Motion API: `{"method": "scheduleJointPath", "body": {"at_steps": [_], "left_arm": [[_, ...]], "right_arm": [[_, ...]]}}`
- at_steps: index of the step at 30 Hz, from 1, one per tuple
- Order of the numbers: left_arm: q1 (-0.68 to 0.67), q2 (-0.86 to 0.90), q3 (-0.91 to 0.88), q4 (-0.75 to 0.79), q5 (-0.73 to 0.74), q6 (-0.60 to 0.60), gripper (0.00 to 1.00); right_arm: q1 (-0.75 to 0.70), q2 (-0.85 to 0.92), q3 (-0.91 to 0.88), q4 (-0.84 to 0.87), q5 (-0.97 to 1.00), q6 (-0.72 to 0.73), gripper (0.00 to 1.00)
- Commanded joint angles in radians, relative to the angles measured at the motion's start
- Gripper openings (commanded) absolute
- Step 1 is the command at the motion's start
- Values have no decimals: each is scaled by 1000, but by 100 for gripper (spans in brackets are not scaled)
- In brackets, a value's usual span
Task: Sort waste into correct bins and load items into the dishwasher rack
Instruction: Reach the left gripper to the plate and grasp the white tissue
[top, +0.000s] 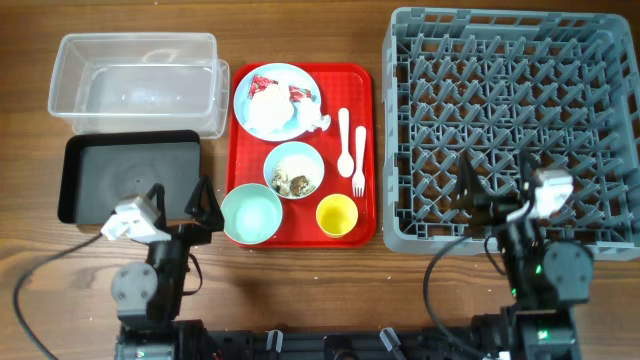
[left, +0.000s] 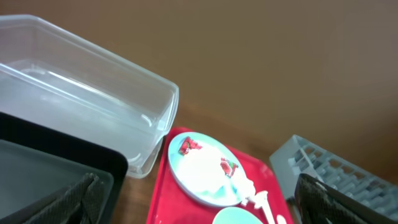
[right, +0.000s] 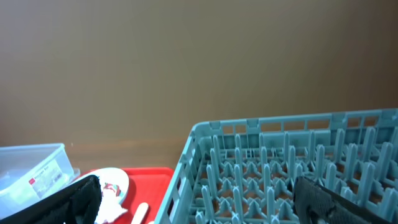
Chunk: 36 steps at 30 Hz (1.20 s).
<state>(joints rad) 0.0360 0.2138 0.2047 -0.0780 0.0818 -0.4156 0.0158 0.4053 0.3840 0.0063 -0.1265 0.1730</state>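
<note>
On the red tray (top: 366, 150) sit a pale blue plate (top: 252, 88) with crumpled white tissue (top: 270, 115) and red-and-white wrappers (top: 300, 95), a pale blue bowl (top: 294, 170) of food scraps, a mint-green bowl (top: 252, 214), a yellow cup (top: 337, 215), a white spoon (top: 344, 143) and fork (top: 359, 160). The clear tub (top: 135, 82) and black tray (top: 130, 175) lie at left; the grey rack (top: 510, 125) at right. My left gripper (top: 182, 200) is open and empty near the black tray's front. My right gripper (top: 497, 187) is open and empty over the rack.
The left wrist view shows the tub (left: 87, 106), black tray (left: 50, 174), plate (left: 205, 171) and a rack corner (left: 311, 165). The right wrist view shows the rack (right: 280, 168), the red tray (right: 152, 180) and the tub's edge (right: 34, 168). Bare wood lies along the table's front.
</note>
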Motion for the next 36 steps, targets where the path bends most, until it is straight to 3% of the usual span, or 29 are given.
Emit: {"method": "scheduleJointPath", "body": {"at_steps": [1,7,15,18,24,27,36], "left_arm": [[7,152,180,-64,26,82,100],[7,440,497,-230,105,98,100],[-14,880,1044,-659,139,100,100],[-64,1082,1274,-843,137,174,100],[-168,1478,1683,-1175,21,193,100],[-207,1629,1780,-1205,27,192,100],[-261,1881,1782,-1044,146,169,100]], "right_arm": [[-4,141,151,-51,5,-17,100],[-4,320,370,-236,-41,-17,100],[-4,500,616,-481,-64,-17,100],[-4,572,709,-574,-91,-17,100],[-4,688,843,-750,-131,-20,100],[-4,719,849,-763,-121,-19,100],[-4,783,849,-786,-123,-10,100]]}}
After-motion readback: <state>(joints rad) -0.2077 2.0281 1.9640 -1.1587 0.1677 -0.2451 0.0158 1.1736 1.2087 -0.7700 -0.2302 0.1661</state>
